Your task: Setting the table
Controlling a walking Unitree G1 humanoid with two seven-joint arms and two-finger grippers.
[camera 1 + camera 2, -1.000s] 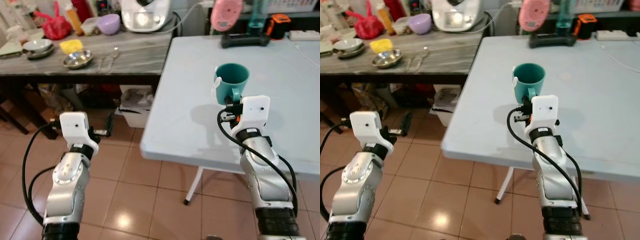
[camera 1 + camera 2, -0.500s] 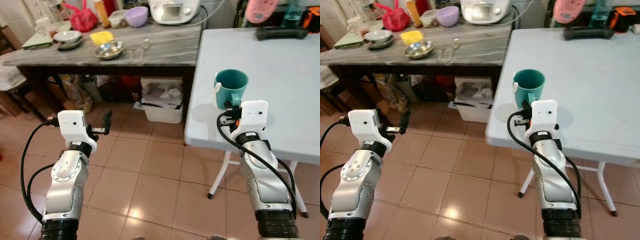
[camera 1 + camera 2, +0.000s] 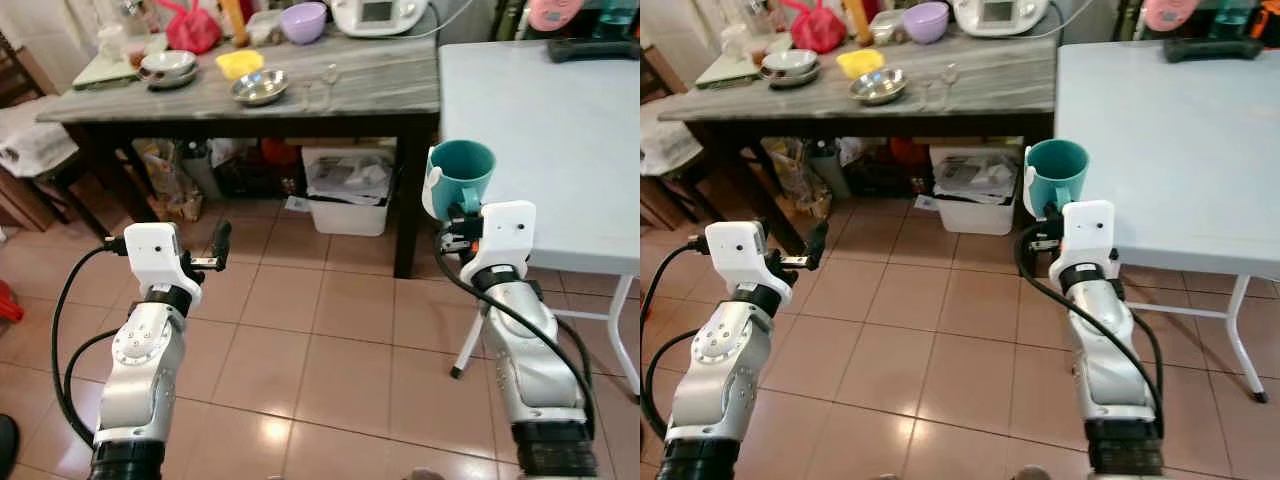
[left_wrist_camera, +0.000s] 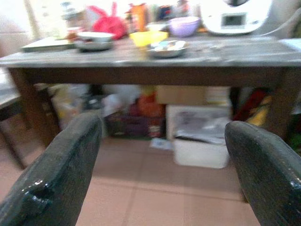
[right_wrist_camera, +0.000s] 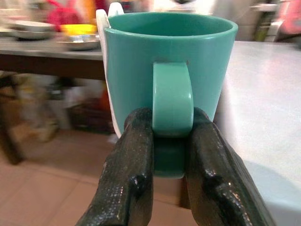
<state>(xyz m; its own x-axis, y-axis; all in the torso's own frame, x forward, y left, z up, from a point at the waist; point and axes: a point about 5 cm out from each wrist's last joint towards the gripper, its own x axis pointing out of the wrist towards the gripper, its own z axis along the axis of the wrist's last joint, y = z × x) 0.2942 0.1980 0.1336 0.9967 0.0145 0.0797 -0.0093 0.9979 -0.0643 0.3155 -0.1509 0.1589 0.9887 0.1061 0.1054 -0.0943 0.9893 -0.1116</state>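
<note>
Right wrist view shows the right claw (image 5: 171, 188) clamped on the teal mug (image 5: 170, 89) by its handle, off the white surface's (image 3: 560, 160) near edge, unplaced, while the left claw (image 4: 162, 181) gapes empty toward the dishes on the farther grey surface (image 3: 330, 100).

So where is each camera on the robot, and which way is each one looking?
Left eye view: on the head, looking forward and down at the tiled floor, both silver arms, and the teal mug in the right gripper.
Right eye view: beside it, same scene; the white table is at right.
Left wrist view: on the left arm, looking between the open left gripper fingers at the wooden table.
Right wrist view: on the right arm, looking along its fingers pinching the mug's handle.
Shared: the wrist views both show the wooden table.
</note>
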